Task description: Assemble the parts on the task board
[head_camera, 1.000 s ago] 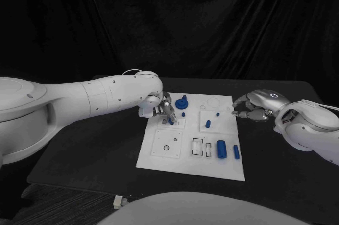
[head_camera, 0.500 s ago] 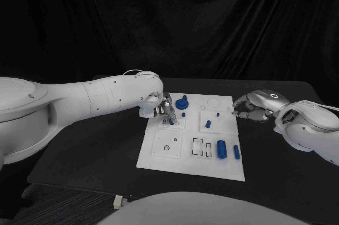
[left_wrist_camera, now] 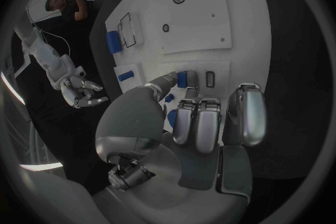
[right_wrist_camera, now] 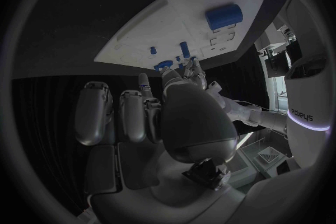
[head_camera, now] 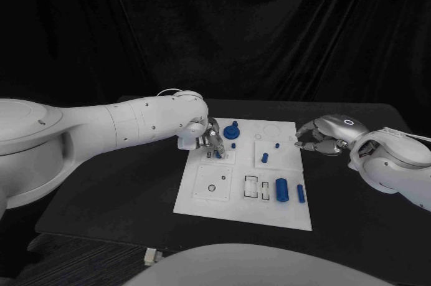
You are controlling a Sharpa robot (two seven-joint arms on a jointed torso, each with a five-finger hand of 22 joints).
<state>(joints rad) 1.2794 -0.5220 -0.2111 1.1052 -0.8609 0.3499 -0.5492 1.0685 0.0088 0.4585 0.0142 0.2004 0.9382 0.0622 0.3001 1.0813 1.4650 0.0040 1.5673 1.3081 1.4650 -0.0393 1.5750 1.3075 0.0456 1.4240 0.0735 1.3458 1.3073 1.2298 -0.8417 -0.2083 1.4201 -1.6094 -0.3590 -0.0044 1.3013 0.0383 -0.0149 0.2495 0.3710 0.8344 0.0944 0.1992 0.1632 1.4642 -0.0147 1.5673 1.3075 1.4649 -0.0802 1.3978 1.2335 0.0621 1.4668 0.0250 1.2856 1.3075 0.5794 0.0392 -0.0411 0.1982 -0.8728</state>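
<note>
Task board (head_camera: 220, 199) sits in the middle of the black table (head_camera: 117, 186), a white plate with a handful of blue parts on it. Left hand (head_camera: 208, 138) is down over the board's far-left corner, and its fingers are closed on a small blue peg (head_camera: 218, 154) — in the left wrist view you can see that peg (left_wrist_camera: 183, 79) pinched between the thumb and fingertips (left_wrist_camera: 189, 89), right beside a small rectangular slot in the board. Just past the hand, toward the far edge, stands a round blue knob piece (head_camera: 232, 132), very near the fingers but I can't tell if they touch it. A small blue stub (head_camera: 233, 146) stands just beside the held peg.

Right hand (head_camera: 321, 138) is off the board's far-right edge, fingers curled in toward each other. There looks to be something small and pale at the fingertips, but it's too tiny to say whether it's actually holding anything — can't tell.

Further down the board, well apart from both hands: a fat blue cylinder (head_camera: 281, 190) lying flat with a thinner blue bar (head_camera: 300, 193) next to it, and another blue peg (head_camera: 266, 156) standing mid-board.
</note>
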